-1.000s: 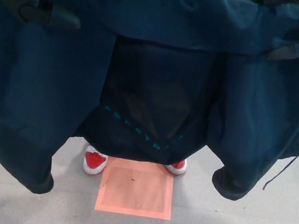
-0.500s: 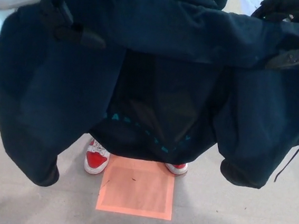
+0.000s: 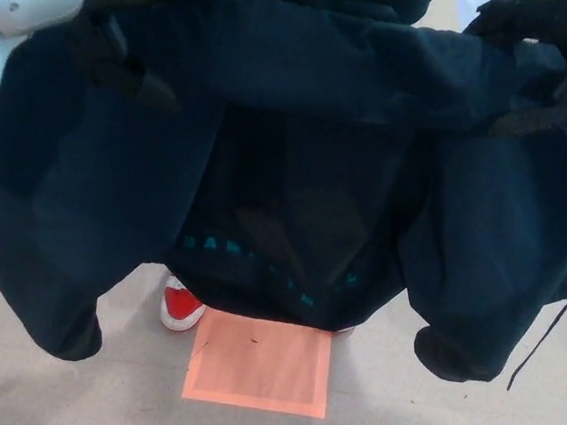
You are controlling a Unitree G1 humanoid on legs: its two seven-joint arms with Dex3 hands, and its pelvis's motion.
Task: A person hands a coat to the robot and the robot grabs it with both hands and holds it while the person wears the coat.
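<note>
Keep your left hand (image 3: 117, 61) at ten o'clock and right hand (image 3: 556, 98) at two clamped on the coat (image 3: 297, 174), spread level across the centre while the person (image 3: 182, 305) slips in.

We see big dark blue coat (image 3: 297, 174) hanging wide open, both sleeves drooping down, small teal letters inside.

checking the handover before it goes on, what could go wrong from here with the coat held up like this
1. The left robot hand and right robot hand pinch only the coat near its top edge; a tug from the person could pull it free.
2. The sleeves hang low near the floor and could snag or drag by the shoe.
3. The cord dangles loose and may catch.
</note>
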